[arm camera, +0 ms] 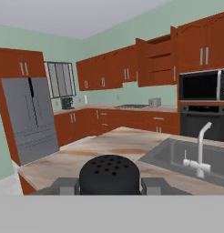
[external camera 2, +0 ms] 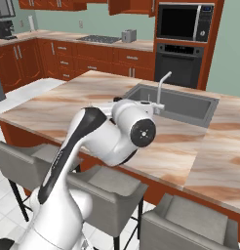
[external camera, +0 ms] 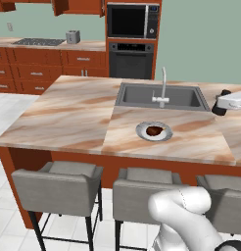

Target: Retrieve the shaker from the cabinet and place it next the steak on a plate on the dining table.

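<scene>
The hand (arm camera: pixel 109 184) is closed on the shaker (arm camera: pixel 109 174), whose dark, perforated domed top sits between the two grey finger tips (arm camera: pixel 151 185) in the hand view. In the left base view the hand (external camera: pixel 221 103) is at the right edge, above the surface (external camera: pixel 68 115) beside the sink (external camera: pixel 161 95) (the shaker itself is too small to make out there). The plate (external camera: pixel 154 131) lies just in front of the sink with the steak (external camera: pixel 155 130) at its middle. The shaker looks small, rigid and light, probably smooth-sided, so a grip across the body below the narrowed top seems soundest, and it should be kept upright. Setting it down beside the steak calls for a gentle descent, since a short cylinder could tip on the plate's shallow rim. The cabinet (arm camera: pixel 155 61) stands open on the far wall.
</scene>
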